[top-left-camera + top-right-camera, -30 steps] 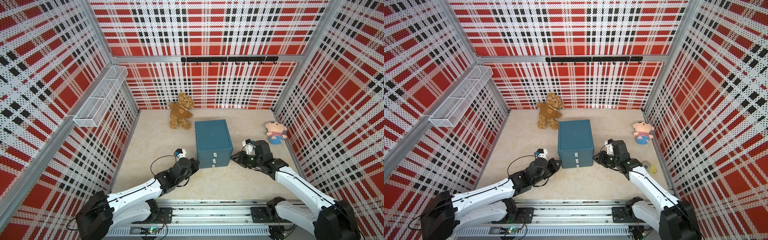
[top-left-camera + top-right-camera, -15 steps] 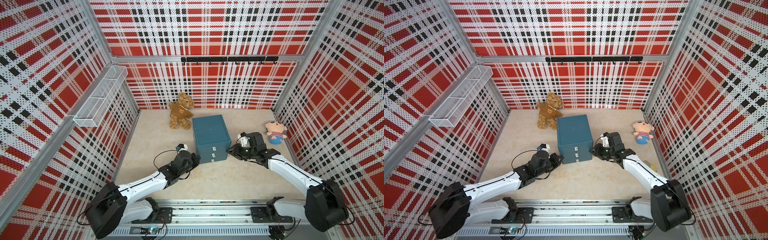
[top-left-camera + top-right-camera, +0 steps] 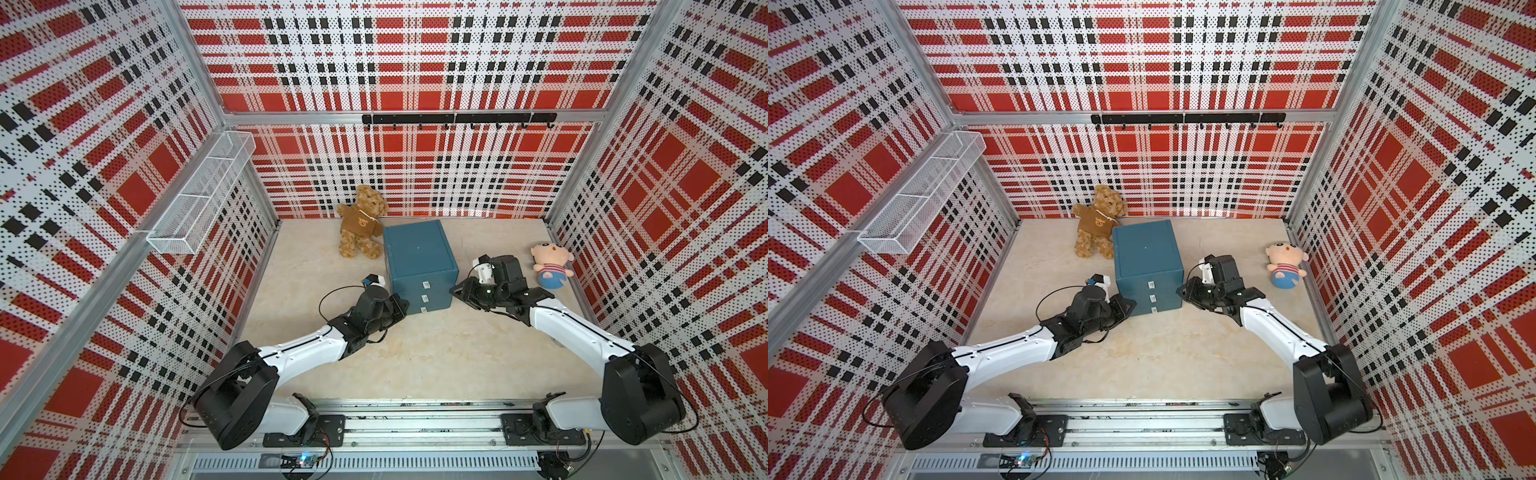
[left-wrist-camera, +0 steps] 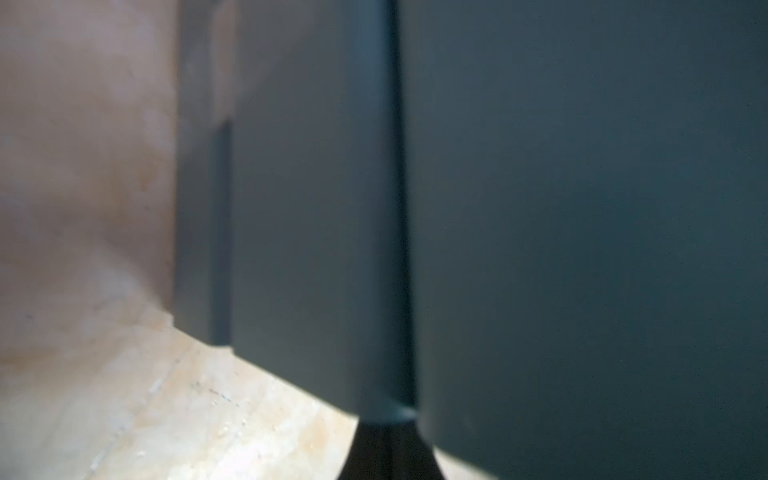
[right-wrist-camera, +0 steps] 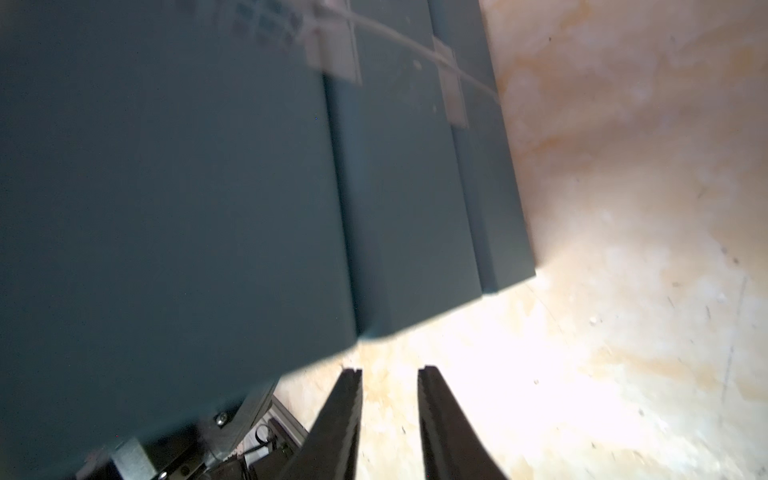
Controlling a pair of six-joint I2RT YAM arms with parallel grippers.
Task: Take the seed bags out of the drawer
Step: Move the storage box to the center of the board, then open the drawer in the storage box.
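The seed bags are hidden; nothing of them shows in any view. A teal cabinet (image 3: 417, 255) (image 3: 1146, 249) stands mid-floor with three drawers (image 3: 424, 297), all closed, each with a small white handle (image 5: 334, 54). My left gripper (image 3: 404, 308) (image 3: 1130, 305) is shut, its tip (image 4: 388, 424) against the cabinet's (image 4: 582, 208) front left corner. Beside the front right corner, my right gripper (image 3: 455, 291) (image 3: 1180, 291) has its fingers a little apart over bare floor, nothing between them (image 5: 388, 370).
A brown teddy bear (image 3: 359, 228) sits right by the cabinet's back left corner. A pink doll with a blue base (image 3: 550, 266) lies near the right wall. A white wire basket (image 3: 199, 199) hangs on the left wall, a black hook rail (image 3: 457, 119) on the back wall.
The cabinet has slid toward the back wall and slightly left, closer to the teddy bear. Both arms have reached farther forward with it, staying at its front corners.
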